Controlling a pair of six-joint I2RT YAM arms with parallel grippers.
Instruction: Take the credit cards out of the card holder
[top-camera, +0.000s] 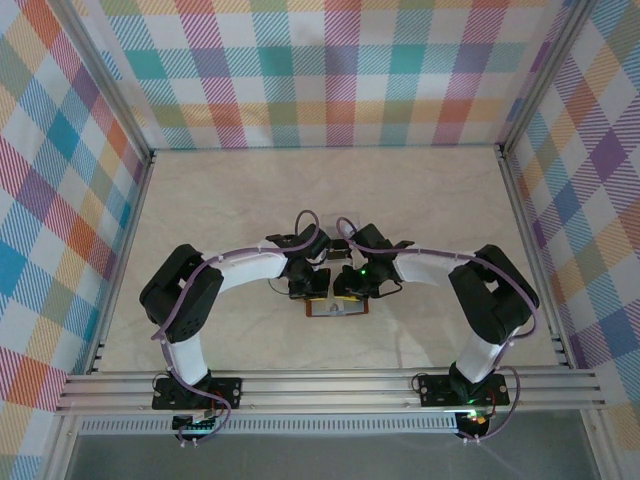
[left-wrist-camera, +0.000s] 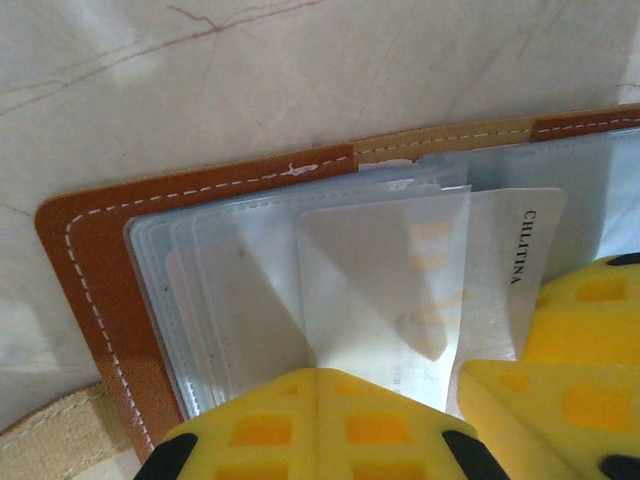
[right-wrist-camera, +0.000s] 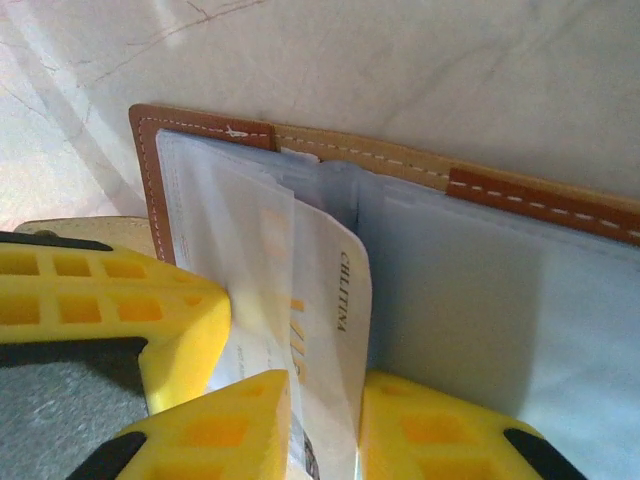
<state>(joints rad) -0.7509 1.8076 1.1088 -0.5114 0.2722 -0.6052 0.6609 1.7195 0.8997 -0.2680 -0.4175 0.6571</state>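
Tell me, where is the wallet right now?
Seen from above, the wallet lies open near the middle of the table, partly under the left gripper and right gripper.

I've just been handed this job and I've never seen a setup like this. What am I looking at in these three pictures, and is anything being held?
The machine is two robot arms bolted at the near edge of a table. The wide picture looks down from above and behind them. Their tips meet over an open brown leather card holder. The other two pictures come from a camera on each wrist, so the yellow blocks at the bottom are that arm's own fingers. In the left wrist view the left gripper is shut, resting on the holder's clear sleeves. In the right wrist view the right gripper is part open around a pale card lettered CHLITINA, not yet pinching it, near the holder's fold.
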